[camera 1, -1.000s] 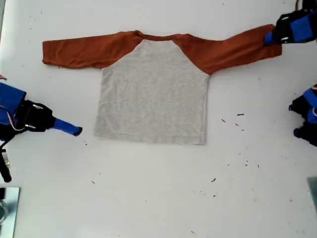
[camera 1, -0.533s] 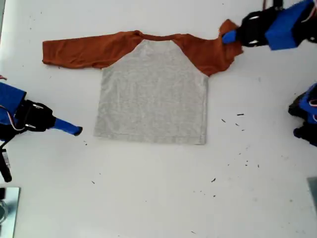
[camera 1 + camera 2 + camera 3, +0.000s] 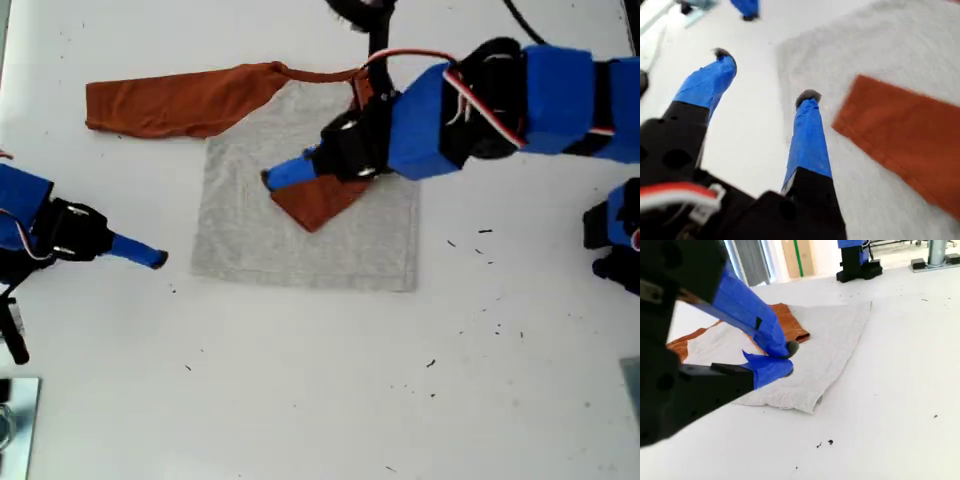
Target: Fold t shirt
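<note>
Hovering over the middle of the t shirt (image 3: 250, 240), my first end effector (image 3: 280, 178) has its two blue fingers spread apart with nothing between them. In the first wrist view they stand over grey cloth near the body's edge, and the folded sleeve's cuff (image 3: 900, 135) lies just beside one finger. My second end effector (image 3: 155, 260) rests at the exterior view's left, apart from the hem's corner, its jaws closed tip to tip on nothing.

The shirt lies flat on the white bench (image 3: 350, 400) in the upper middle of the exterior view, collar up, hem down. One rust-orange sleeve (image 3: 170, 100) stretches out toward the upper left; the other sleeve (image 3: 318, 200) is folded diagonally over the light heather-grey body, cuff pointing down-left.
</note>
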You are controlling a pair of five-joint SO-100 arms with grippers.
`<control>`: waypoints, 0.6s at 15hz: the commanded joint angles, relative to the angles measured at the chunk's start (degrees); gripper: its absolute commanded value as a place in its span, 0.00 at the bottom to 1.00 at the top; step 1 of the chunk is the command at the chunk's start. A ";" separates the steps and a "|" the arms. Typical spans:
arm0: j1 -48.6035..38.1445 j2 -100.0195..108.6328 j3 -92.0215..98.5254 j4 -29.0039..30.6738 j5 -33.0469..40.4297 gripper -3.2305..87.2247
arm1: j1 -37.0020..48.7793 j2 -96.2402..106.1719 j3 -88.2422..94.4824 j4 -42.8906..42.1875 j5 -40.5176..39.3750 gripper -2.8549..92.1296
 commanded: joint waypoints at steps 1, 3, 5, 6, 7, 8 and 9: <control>-2.64 0.44 0.62 0.00 0.53 0.03 | 4.83 16.17 15.73 4.04 -0.18 0.22; -3.52 0.44 0.62 0.00 1.76 0.07 | 7.65 30.50 38.41 5.71 1.58 0.07; -2.46 0.44 0.62 0.00 -0.53 0.03 | 6.94 47.90 63.02 2.64 5.98 0.07; -2.72 0.44 0.62 0.00 -1.67 0.03 | 6.06 56.25 73.30 2.72 9.05 0.07; -3.08 0.44 0.62 0.00 -4.04 0.03 | 5.19 63.19 81.83 3.69 11.95 0.07; -3.43 0.44 0.62 -0.53 -6.06 0.03 | 4.22 67.32 88.33 3.43 14.33 0.07; -3.78 0.00 0.44 -1.49 -8.79 0.03 | 3.52 68.20 92.46 2.02 15.64 0.07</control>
